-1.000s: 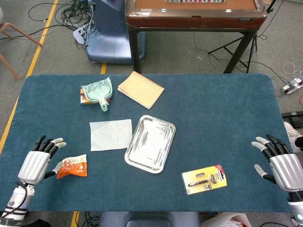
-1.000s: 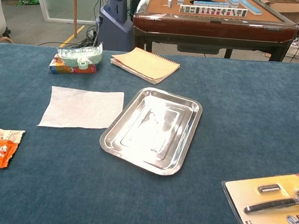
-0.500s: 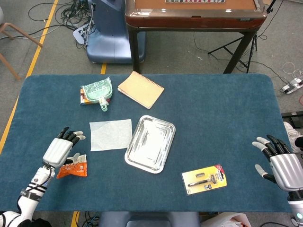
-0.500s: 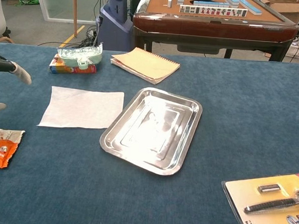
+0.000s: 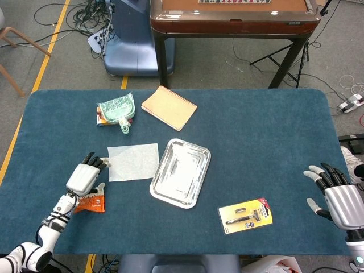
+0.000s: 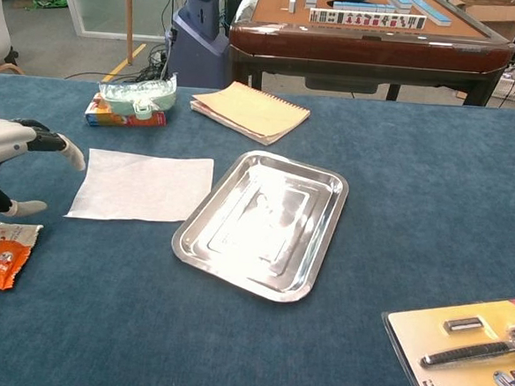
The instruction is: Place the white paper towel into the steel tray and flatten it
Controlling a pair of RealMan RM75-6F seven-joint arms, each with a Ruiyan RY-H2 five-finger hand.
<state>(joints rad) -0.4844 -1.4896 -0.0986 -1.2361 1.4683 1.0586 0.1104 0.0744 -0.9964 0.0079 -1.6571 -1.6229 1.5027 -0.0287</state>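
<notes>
Covering much of both views, the table (image 5: pixel 273 131) wears a dark blue cloth. At its centre lies the steel tray (image 5: pixel 180 172), set at a slight diagonal, shiny, nothing in it; the chest view shows its raised rim (image 6: pixel 324 251) and a stepped flat bottom.

Just left of the tray, the white paper towel (image 5: pixel 133 161) lies flat on the cloth, unfolded, its near-right corner meeting the tray's rim. It is outside the tray. Chest view agrees (image 6: pixel 141 186).

Tan spiral notebook (image 5: pixel 169 107) sits toward the far edge, above the tray, angled. Left of it, a pale green plastic-wrapped item (image 5: pixel 117 109) rests on top of a small orange-and-blue box.

Right side, near edge: yellow blister card holding a razor (image 5: pixel 245 215), well apart from the tray.

Left hand (image 5: pixel 85 177) hovers at the towel's left edge, fingers spread and reaching toward the paper, holding nothing. From the head view the fingertips (image 5: pixel 104 164) sit right at the middle of the towel's left edge; contact cannot be judged. Chest view shows the same hand (image 6: pixel 12 163) entering from the left, thumb lowered, fingers extended just beside the towel.

Right hand (image 5: pixel 335 195) stays out at the table's right edge, fingers apart, empty, well away from everything.

Small orange snack packet (image 5: pixel 90 202) lies just beneath the left hand's wrist, crumpled, near the table's front-left.
</notes>
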